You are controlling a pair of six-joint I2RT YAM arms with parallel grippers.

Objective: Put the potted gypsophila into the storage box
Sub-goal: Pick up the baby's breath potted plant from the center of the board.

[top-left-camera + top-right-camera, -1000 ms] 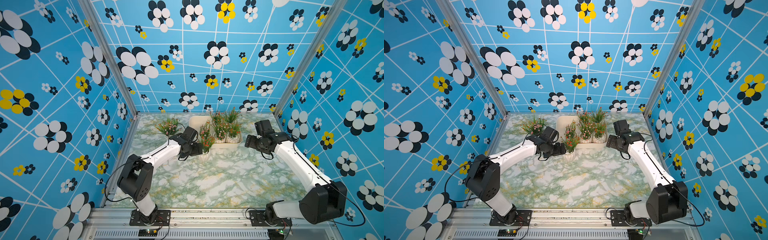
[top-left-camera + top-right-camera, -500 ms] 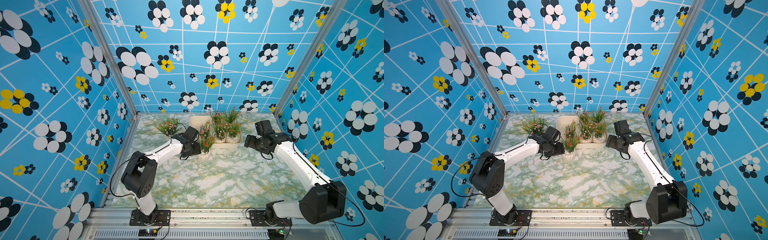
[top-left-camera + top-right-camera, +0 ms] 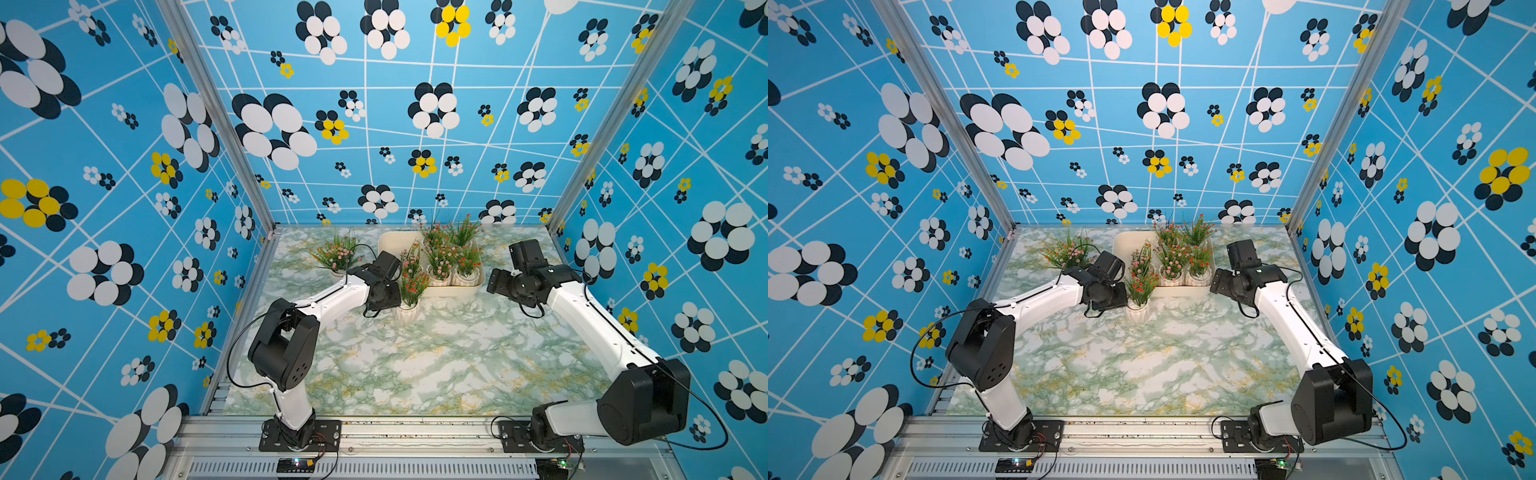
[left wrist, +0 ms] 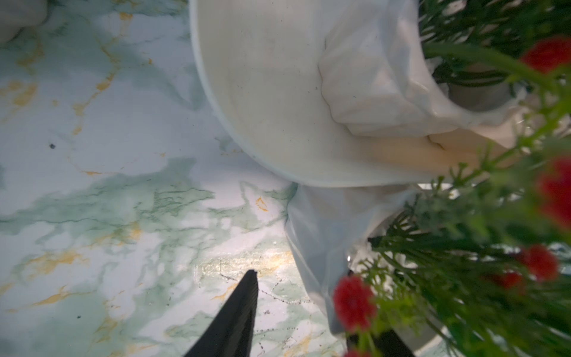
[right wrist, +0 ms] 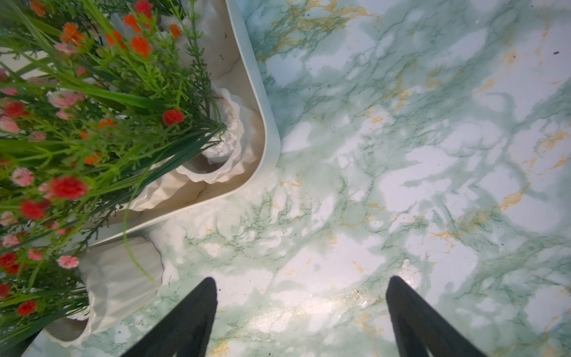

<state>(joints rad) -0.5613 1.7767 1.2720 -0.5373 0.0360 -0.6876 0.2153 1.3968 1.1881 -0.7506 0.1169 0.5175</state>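
Left gripper (image 4: 301,273) straddles the pot (image 4: 312,235) beside the box (image 4: 262,92), jaws half-spread, one finger (image 4: 241,309) clear of it. Right gripper (image 5: 301,279) gapes wide over the table (image 5: 401,154).

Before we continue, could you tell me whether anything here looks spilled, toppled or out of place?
Nothing stands out: nothing is spilled or toppled. The red-flowered pot and pink-flowered pot stand on the table, outside the storage box.

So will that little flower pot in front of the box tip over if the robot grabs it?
Maybe. The white pot looks small under tall, bushy stems, so it's probably top-heavy. Its ribbed sides should help against slipping. The stems look thin and likely bend.
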